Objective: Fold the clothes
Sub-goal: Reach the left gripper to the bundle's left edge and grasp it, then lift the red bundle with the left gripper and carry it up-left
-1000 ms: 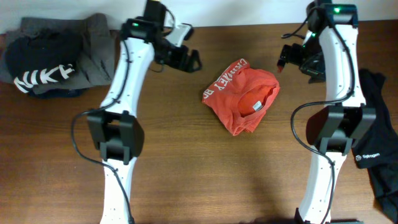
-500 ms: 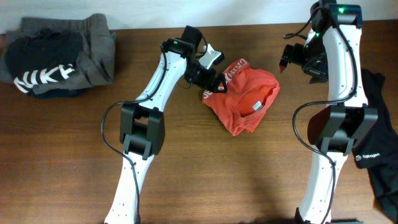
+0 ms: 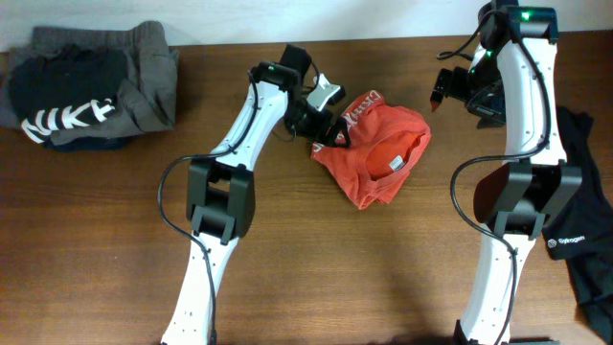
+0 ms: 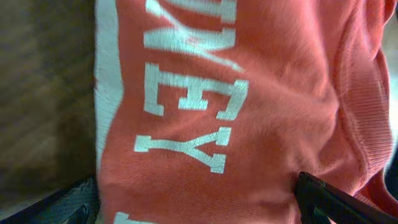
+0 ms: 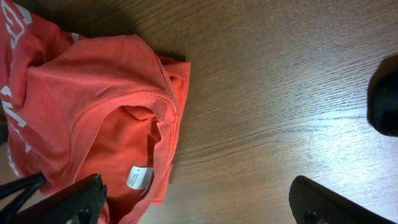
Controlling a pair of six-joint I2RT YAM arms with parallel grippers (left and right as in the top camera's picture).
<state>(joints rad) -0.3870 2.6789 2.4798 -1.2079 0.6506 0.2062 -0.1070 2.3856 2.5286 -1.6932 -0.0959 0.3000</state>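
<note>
The red-orange shirt [image 3: 378, 153] lies crumpled in the middle of the table, white lettering up and its collar and tag facing right. My left gripper [image 3: 326, 129] is at the shirt's left edge. In the left wrist view the shirt [image 4: 249, 124] fills most of the frame and the gripper [image 4: 199, 210] is open, its fingers [image 4: 329, 199] wide apart with cloth between them. My right gripper [image 3: 448, 91] is open and empty above bare wood, to the right of the shirt [image 5: 93, 112]. A black garment [image 3: 584, 240] with a small white logo lies at the table's right edge.
A pile of dark grey and black clothes [image 3: 81, 86] with large white letters sits at the back left corner. The wooden table [image 3: 287, 249] shows bare in front of the shirt. The black garment lies beside the right arm's base [image 3: 517, 206].
My left arm swung right from the back left to the shirt's left edge, then barely moved over the last half second. The right arm has not moved.
</note>
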